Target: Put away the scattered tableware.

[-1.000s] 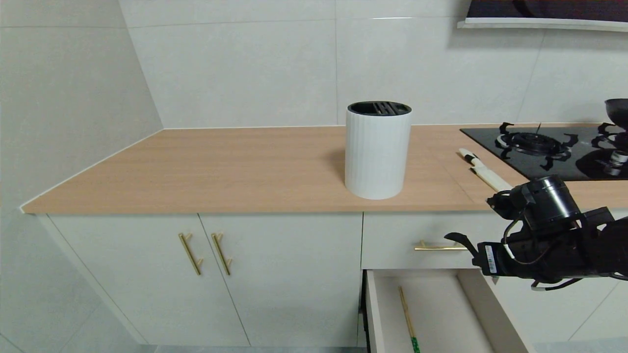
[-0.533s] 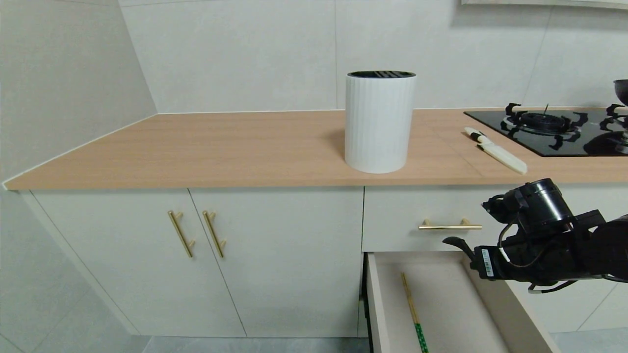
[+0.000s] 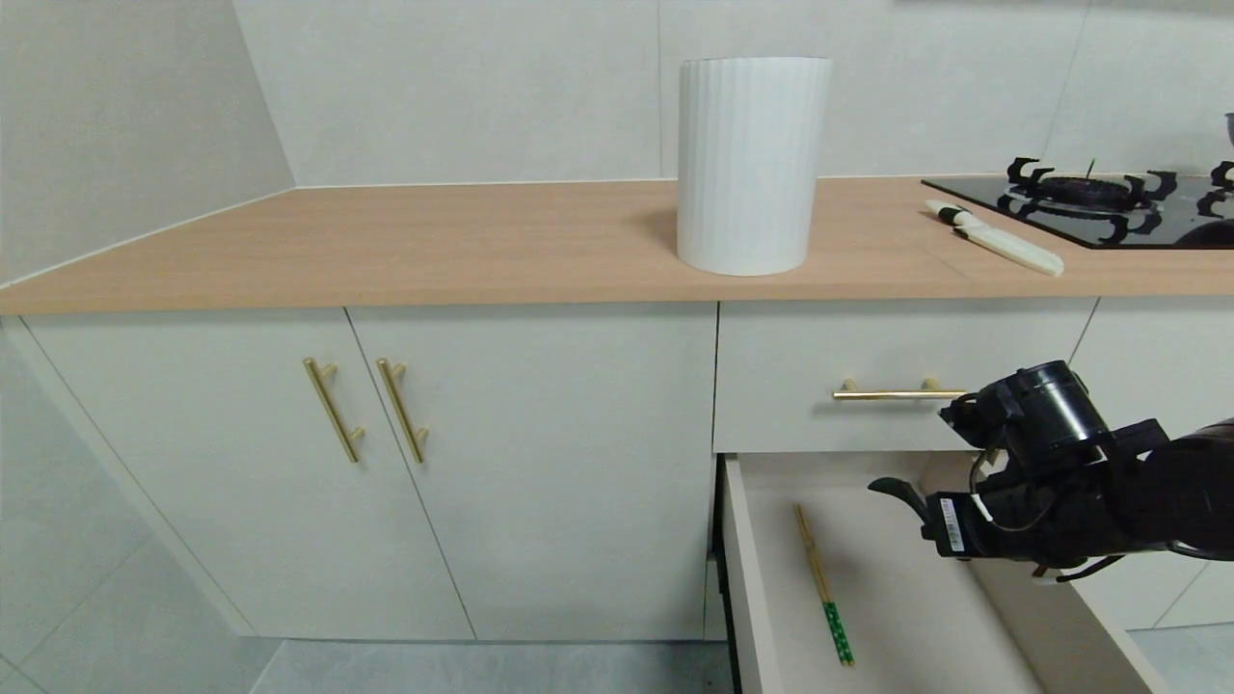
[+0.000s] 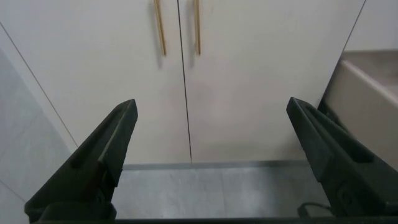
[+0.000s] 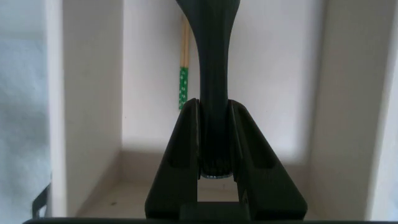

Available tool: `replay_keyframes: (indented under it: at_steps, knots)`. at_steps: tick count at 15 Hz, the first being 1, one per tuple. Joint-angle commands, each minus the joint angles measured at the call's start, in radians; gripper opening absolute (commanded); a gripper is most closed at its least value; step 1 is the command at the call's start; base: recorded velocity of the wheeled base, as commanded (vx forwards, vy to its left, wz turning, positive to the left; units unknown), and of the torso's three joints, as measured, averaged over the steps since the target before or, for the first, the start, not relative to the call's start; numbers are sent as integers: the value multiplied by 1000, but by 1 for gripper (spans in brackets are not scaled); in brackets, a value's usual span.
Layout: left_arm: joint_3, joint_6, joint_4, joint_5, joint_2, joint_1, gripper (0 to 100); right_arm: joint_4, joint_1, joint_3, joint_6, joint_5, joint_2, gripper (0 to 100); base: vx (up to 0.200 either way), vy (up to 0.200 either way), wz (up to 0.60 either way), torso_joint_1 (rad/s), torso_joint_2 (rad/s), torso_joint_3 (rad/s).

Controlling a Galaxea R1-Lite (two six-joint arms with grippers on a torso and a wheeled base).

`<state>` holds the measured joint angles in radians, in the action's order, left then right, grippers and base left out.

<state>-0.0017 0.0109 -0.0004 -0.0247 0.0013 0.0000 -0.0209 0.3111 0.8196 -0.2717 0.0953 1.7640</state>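
Clamps black utensil (image 3: 892, 488) in right gripper (image 3: 943, 528) jaws above open drawer (image 3: 742, 569), chopsticks (image 3: 822, 590) already inside; holds left gripper (image 4: 211, 112) jaws wide, empty; has knife (image 3: 998, 249) waiting on table (image 3: 434, 241).

The head view faces the cabinet front from mid distance, about level with the surface (image 3: 482, 241), the open drawer (image 3: 747, 578) low in frame. The left wrist view, near the floor, faces the door handles (image 4: 160, 28) left of the drawer, between wide-spread jaws. The right wrist view looks closely down into the drawer past a dark utensil (image 5: 214, 74) clamped in its jaws, sharing the chopsticks (image 3: 821, 583) with the head view.
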Motion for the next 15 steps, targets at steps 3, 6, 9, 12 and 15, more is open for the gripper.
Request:
replay_keyframes:
  at_steps: [3,6,9,12,15]
  knots:
    - [0,0,0,0,0,0,100,-21,0,-3,0,1,18,0,0,0,0,-30,136,79]
    - [0,0,0,0,0,0,100,-25,0,0,0,9,48,0,0,0,0,0,0,0]
    - [0,0,0,0,0,0,100,-102,0,-7,0,12,152,0,0,0,0,0,0,0]
    - [0,0,0,0,0,0,100,-129,0,1,-1,27,232,0,0,0,0,0,0,0]
    - [0,0,0,0,0,0,100,-312,0,-7,-7,104,399,0,0,0,0,0,0,0]
